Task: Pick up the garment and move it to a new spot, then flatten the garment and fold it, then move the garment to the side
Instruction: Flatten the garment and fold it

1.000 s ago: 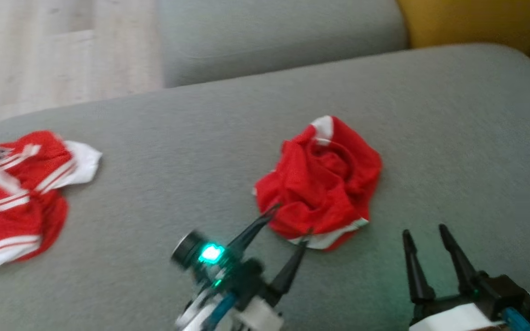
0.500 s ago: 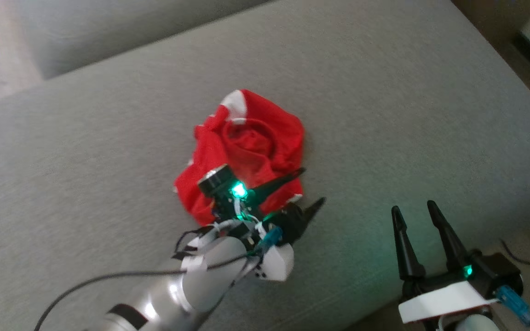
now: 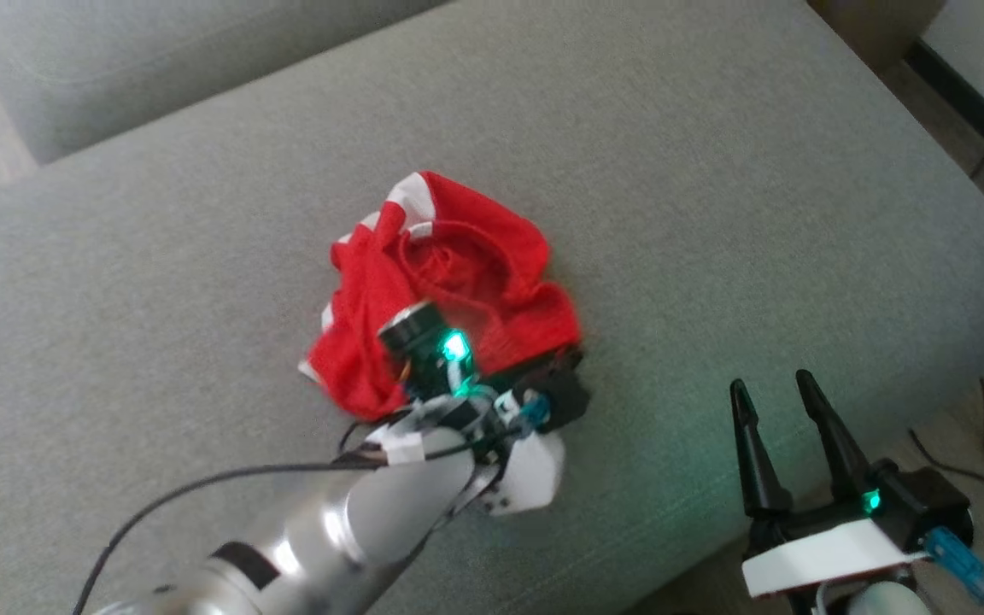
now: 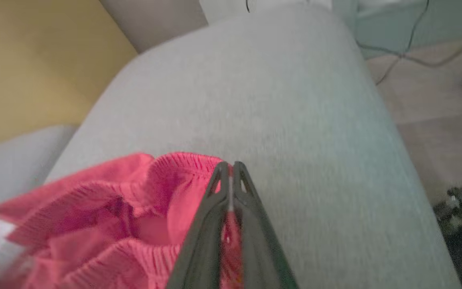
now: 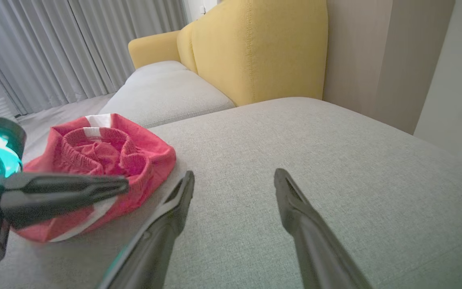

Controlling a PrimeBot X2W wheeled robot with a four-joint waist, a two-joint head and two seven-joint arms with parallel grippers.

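A broad grey sofa seat [image 3: 714, 213] takes up most of the head view, and the right wrist view shows a yellow backrest [image 5: 255, 48] rising behind it. The garment [image 3: 458, 256], red with white trim and a ribbed waistband, lies crumpled in a loose mound near the middle of the seat, with bare cushion on every side. The silver left forearm [image 3: 355, 530] reaches in over its near edge. The left gripper [image 4: 229, 165] is at the side of the mound nearest the right arm; its two fingers are pressed together, and in its own wrist view a sliver of red cloth shows pinched between them, so it appears to be clamped on a fold of the garment's rim. The right gripper [image 3: 772, 386] hangs at the near edge of the seat, well apart from the cloth, with its fingers spread and nothing between them. I judge this to be the flattening step, with the garment already at its new spot and not yet spread out, since the bulk of the cloth rests on the cushion. The next move calls for a short pull along the cushion to spread the cloth. A thin fold like this one could slip if pulled sharply.
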